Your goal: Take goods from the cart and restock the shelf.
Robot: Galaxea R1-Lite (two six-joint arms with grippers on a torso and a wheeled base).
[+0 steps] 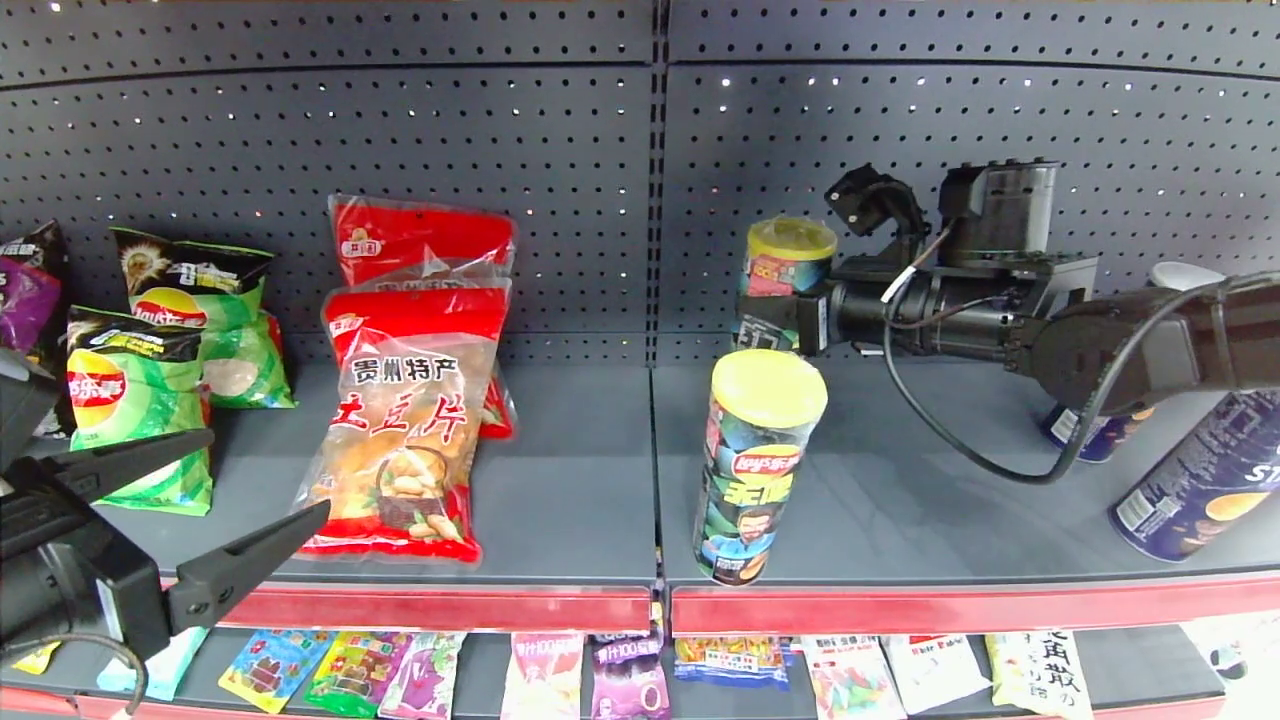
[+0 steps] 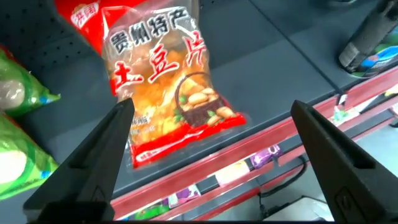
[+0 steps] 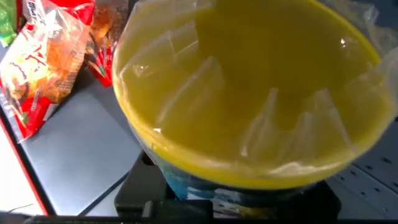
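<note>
Right tool (image 1: 775, 322) pinched rear can (image 1: 790, 250) behind front can (image 1: 755, 460) — needed flat, upright seating on shelf (image 1: 900, 480) before letting go.

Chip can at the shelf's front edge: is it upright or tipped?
Upright: the chip can stands on its base on the shelf, yellow lid uppermost.

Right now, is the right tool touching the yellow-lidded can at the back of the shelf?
Touching. The head view shows the right tool closed across the lower body of the yellow-lidded can, no gap visible.
</note>
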